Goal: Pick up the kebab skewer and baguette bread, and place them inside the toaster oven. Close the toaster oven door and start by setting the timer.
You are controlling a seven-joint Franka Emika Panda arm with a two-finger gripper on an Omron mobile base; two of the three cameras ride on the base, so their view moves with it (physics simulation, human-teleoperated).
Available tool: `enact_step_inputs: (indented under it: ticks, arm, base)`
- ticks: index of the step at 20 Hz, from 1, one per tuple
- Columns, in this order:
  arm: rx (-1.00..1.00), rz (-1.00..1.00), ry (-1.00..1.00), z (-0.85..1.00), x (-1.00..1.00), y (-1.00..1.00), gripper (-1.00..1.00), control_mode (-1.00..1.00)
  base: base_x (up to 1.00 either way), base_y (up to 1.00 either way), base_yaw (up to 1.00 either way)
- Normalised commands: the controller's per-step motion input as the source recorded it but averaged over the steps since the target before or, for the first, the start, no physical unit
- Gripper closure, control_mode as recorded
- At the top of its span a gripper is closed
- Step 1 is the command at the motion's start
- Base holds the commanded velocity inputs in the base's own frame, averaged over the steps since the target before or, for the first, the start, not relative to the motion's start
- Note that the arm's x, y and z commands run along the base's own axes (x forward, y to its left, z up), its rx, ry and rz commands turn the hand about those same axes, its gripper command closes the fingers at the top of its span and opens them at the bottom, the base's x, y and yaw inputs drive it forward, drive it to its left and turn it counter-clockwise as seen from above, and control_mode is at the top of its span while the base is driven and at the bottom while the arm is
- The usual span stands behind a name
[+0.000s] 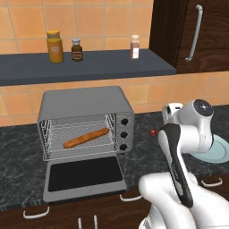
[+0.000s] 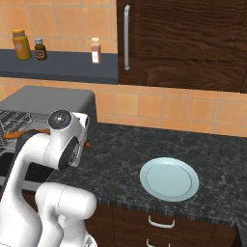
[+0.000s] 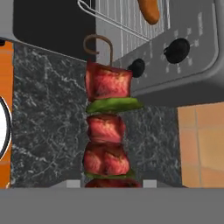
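Pinching kebab skewer (image 3: 108,127) in jaws | fingertips hidden | baguette bread (image 1: 86,137) on rack

The arm (image 1: 179,179) is glossy white, built of rounded, tube-like links. A dark, near-black strip (image 1: 176,165) runs lengthwise along one link in the left base view. The joint housing (image 1: 201,123) is a fat white drum with a grey seam band, capped by a round dark disc (image 1: 203,106) with a pale centre. From the right base view the same cap (image 2: 60,118) shows as a dark grey ring, with a dark circular face (image 2: 73,153) set below it.
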Motion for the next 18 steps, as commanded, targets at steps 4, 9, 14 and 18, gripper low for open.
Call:
enact_step_inputs:
  ticks: [4,9,14,18]
  arm:
    - [-0.10,0.00,0.00,0.00,0.19,1.00,1.00,-1.00]
    - [-0.06,0.00,0.00,0.00,0.33,0.97,1.00,-1.00]
    - [-0.01,0.02,-0.01,-0.04,0.24,0.81,1.00,-1.00]
    - [0.00,0.04,0.00,-0.02,0.26,0.64,1.00,-1.00]
  base:
    - [0.00,0.00,0.00]
    - [0.00,0.00,0.00]
    - [0.00,0.00,0.00]
    - [0.00,0.00,0.00]
